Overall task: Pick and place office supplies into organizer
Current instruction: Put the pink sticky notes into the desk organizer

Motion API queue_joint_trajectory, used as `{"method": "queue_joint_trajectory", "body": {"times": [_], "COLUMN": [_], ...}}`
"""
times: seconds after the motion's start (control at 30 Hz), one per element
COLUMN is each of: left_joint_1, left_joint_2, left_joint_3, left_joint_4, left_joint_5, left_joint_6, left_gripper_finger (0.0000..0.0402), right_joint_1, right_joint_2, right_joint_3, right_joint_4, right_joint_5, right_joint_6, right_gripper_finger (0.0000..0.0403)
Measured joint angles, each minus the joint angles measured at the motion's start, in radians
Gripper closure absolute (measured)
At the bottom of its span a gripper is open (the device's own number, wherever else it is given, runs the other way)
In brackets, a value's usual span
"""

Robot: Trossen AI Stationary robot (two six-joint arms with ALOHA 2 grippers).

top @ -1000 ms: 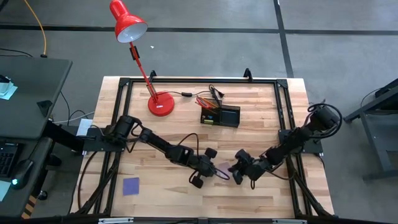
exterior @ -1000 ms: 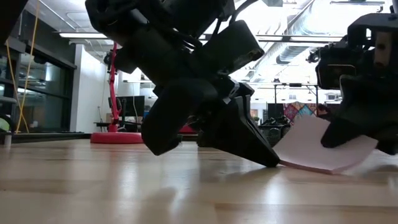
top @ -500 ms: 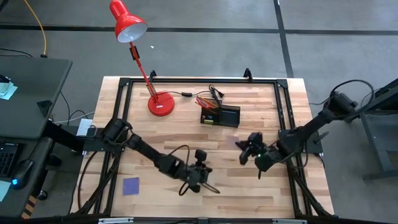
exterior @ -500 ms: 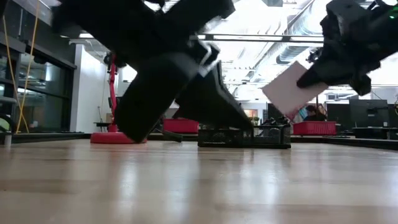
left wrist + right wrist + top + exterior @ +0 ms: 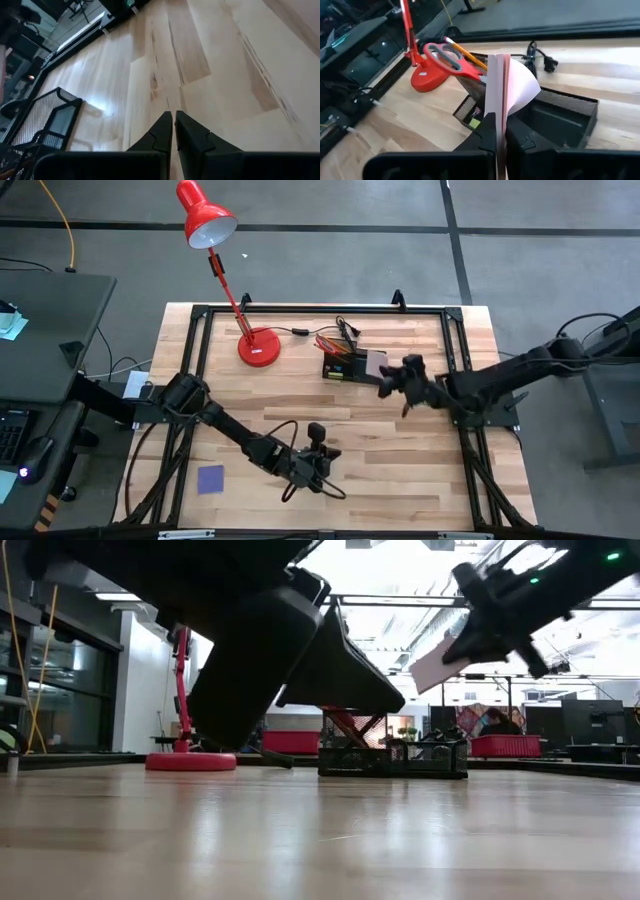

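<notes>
The right gripper (image 5: 496, 131) is pinching the pink square sticky pad (image 5: 506, 85) edge-on above the black mesh organizer (image 5: 566, 111). Thin grip, so it might slip or catch the wall. The left gripper (image 5: 173, 131) sits pressed together, empty.

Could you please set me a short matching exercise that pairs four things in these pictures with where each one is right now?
Things:
1. pink sticky pad
2. blue-purple pad
3. red-handled scissors
4. red desk lamp

Places:
A. standing in the organizer
B. flat on the table, near its front left corner
C. clamped in the right gripper above the organizer
D. base at the table's back, left of the organizer

Pairs: 1-C, 2-B, 3-A, 4-D
</notes>
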Motion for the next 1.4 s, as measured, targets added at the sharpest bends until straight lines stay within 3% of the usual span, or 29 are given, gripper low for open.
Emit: {"method": "queue_joint_trajectory", "body": {"times": [0.27,0.4,0.87,1.03,1.17,1.3,1.4], "left_joint_1": [0.0,0.0,0.0,0.0,0.0,0.0,0.0], "left_joint_2": [0.0,0.0,-0.001,-0.002,-0.002,-0.002,-0.002], "left_joint_3": [0.0,0.0,0.002,0.002,0.002,0.002,0.002], "left_joint_4": [0.004,0.0,-0.008,-0.014,-0.014,-0.009,-0.005], "left_joint_5": [0.012,0.02,0.021,0.03,0.039,0.039,0.048], "left_joint_6": [-0.011,-0.009,0.01,0.01,0.01,0.01,0.01], "left_gripper_finger": [0.0389,0.0389,0.0389,0.0389,0.0389,0.0389,0.0389], "right_joint_1": [-0.317,-0.397,-0.494,-0.523,-0.523,-0.522,-0.516], "right_joint_2": [0.021,0.06,0.285,0.348,0.364,0.364,0.363], "right_joint_3": [0.0,0.0,0.001,0.001,0.008,0.049,0.103], "right_joint_4": [0.02,0.017,0.181,0.209,0.215,0.212,0.117], "right_joint_5": [-0.322,-0.424,-0.606,-0.735,-0.746,-0.725,-0.724], "right_joint_6": [-0.019,0.002,0.025,0.03,0.029,-0.02,-0.046], "right_gripper_finger": [0.0402,0.0403,0.0403,0.0392,0.0365,0.0315,0.0272]}}
